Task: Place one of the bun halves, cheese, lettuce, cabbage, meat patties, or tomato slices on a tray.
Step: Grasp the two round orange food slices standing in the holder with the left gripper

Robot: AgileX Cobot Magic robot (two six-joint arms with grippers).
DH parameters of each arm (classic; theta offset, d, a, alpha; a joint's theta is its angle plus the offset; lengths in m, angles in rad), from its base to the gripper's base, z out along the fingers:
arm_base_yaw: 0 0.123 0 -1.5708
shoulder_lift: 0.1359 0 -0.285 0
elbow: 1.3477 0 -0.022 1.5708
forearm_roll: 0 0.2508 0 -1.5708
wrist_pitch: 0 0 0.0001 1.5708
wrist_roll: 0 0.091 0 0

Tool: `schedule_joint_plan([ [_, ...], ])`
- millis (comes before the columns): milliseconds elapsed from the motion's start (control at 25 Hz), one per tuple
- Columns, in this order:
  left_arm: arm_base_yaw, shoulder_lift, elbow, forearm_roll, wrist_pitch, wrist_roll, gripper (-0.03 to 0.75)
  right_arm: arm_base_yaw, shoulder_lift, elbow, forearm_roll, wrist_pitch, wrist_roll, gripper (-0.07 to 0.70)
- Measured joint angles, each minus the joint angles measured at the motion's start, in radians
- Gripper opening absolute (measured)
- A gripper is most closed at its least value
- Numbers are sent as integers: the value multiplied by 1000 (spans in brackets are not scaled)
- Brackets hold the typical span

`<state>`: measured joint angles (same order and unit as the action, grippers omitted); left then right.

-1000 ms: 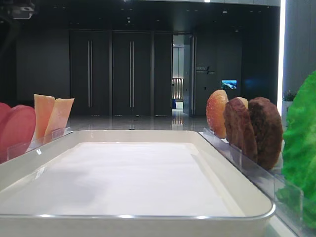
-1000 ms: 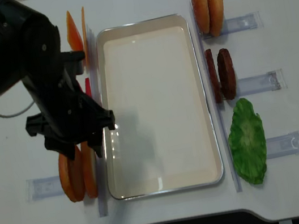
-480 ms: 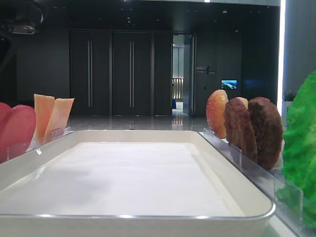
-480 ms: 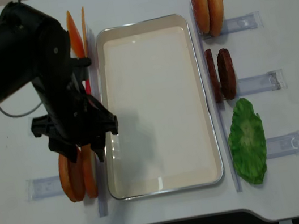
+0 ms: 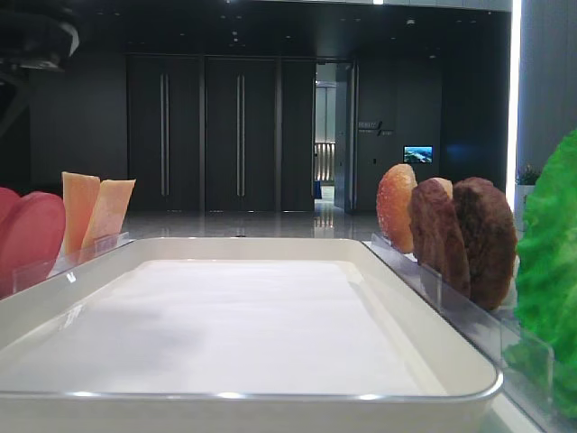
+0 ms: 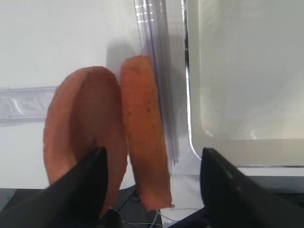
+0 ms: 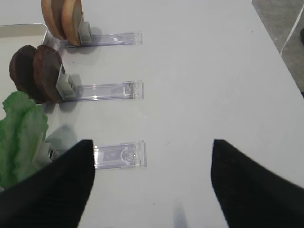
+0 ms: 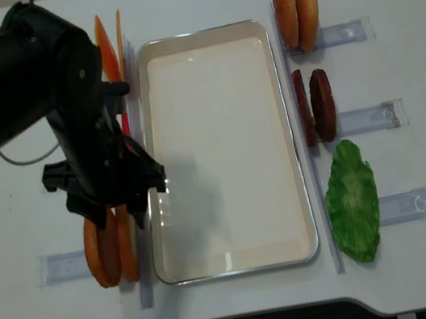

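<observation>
Moved: left arm [image 8: 29, 84] slid slightly toward the bun halves [image 6: 142, 133]
Fingers [image 6: 97, 175]: spread apart, empty; straddling one bun
Bun: stiff, light; pinch its flat faces

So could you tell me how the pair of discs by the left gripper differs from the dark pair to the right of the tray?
The bun halves are smooth and golden-orange; the meat patties are dark brown and rough. The bun halves stand left of the tray, under the open left gripper; the meat patties stand on its right, with no gripper near. Both pairs stand on edge in clear holders.

Two orange bun halves [image 6: 114, 142] stand upright beside the tray [image 6: 190, 118].
</observation>
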<state>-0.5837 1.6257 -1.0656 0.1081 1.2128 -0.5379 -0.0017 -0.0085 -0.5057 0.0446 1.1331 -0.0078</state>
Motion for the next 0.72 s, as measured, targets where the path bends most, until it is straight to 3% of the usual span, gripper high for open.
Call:
schedule_joint_plan([
  [320, 0, 39, 0, 0, -1, 16, 468, 0, 0, 0, 0, 0, 0, 490],
  [560, 0, 40, 0, 0, -2, 28, 393, 0, 0, 0, 0, 0, 0, 490],
  [720, 0, 40, 0, 0, -2, 45, 382, 0, 0, 0, 0, 0, 0, 490],
])
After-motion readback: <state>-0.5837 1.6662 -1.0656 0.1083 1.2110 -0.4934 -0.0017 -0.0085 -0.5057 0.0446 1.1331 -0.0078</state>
